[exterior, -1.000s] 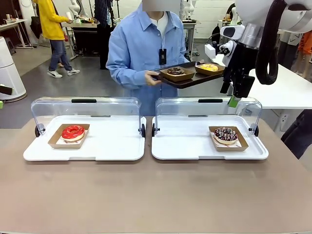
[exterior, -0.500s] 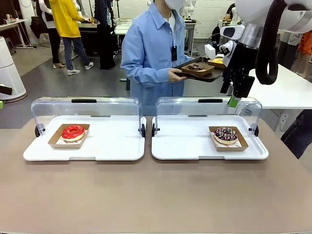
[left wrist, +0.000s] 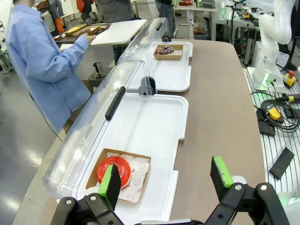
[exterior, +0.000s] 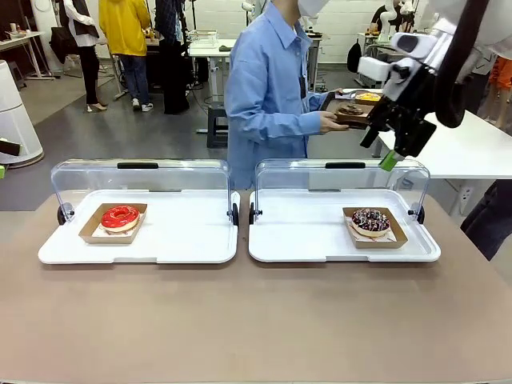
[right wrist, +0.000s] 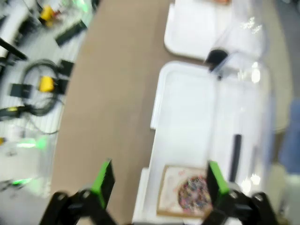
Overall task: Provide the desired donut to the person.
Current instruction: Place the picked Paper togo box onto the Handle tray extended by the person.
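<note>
Brown bench (exterior: pixel 256 320) carries two white trays (exterior: pixel 152 240), each with a clear hinged lid raised at its far edge. Left tray: red-glazed donut (exterior: pixel 120 216) in a cardboard holder, near the left end. Right tray (exterior: pixel 320 240): chocolate sprinkled donut (exterior: pixel 370 221) in its holder, near the right end. The person (exterior: pixel 268 96) in the light blue shirt stands beyond the bench, turned to the right, holding a dark serving tray (exterior: pixel 352 112) with more donuts. Right gripper (exterior: pixel 390 160) hangs above the right tray's lid, jaws released, empty. Left gripper (left wrist: pixel 166 180), seen from its wrist camera, sits above the left tray's near end, jaws released, empty.
</note>
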You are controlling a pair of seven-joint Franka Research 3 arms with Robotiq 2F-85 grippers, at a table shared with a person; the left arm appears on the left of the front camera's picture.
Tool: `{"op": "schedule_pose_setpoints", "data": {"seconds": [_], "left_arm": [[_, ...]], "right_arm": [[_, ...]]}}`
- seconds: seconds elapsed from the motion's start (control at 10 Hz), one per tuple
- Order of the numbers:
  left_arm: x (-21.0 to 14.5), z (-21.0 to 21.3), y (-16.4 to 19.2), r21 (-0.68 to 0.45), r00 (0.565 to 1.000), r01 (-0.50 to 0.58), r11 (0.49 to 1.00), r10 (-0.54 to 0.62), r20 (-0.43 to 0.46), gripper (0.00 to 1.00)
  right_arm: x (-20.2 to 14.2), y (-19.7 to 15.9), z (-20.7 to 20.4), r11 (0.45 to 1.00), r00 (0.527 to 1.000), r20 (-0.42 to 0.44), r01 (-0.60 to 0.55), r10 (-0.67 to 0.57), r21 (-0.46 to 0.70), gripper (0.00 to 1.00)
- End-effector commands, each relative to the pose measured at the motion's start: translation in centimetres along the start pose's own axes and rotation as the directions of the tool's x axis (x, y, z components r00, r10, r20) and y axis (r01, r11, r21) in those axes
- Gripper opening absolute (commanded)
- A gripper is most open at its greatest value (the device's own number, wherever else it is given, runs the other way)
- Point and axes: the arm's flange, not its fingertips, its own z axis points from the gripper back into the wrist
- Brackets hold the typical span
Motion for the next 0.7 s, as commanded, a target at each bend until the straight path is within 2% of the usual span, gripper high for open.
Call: {"op": "schedule_pose_setpoints", "data": {"seconds": [0.0,0.1,0.4,0.5,0.6], "left_arm": [[0.2,0.1,-0.1,0.009,1.000,-0.011,1.000,0.011,0.010,1.00],[0.2,0.1,-0.1,0.009,1.000,-0.011,1.000,0.011,0.010,1.00],[0.2,0.1,-0.1,0.009,1.000,-0.011,1.000,0.011,0.010,1.00],[0.2,0.1,-0.1,0.009,1.000,-0.011,1.000,0.011,0.010,1.00],[0.2,0.1,-0.1,0.009,1.000,-0.011,1.000,0.011,0.010,1.00]], "right_arm": [[-4.3,1.0,-0.5,0.999,0.974,0.227,-0.027,0.019,0.033,1.00],[-6.1,1.2,-0.3,0.999,0.945,0.325,0.037,-0.038,0.008,1.00],[-10.7,2.9,0.9,0.996,0.840,0.541,0.079,-0.039,-0.051,1.00],[-11.9,3.2,1.3,0.994,0.799,0.598,0.104,-0.062,-0.037,1.00],[-13.0,3.6,1.5,0.988,0.788,0.609,0.146,-0.090,-0.043,1.00]]}}
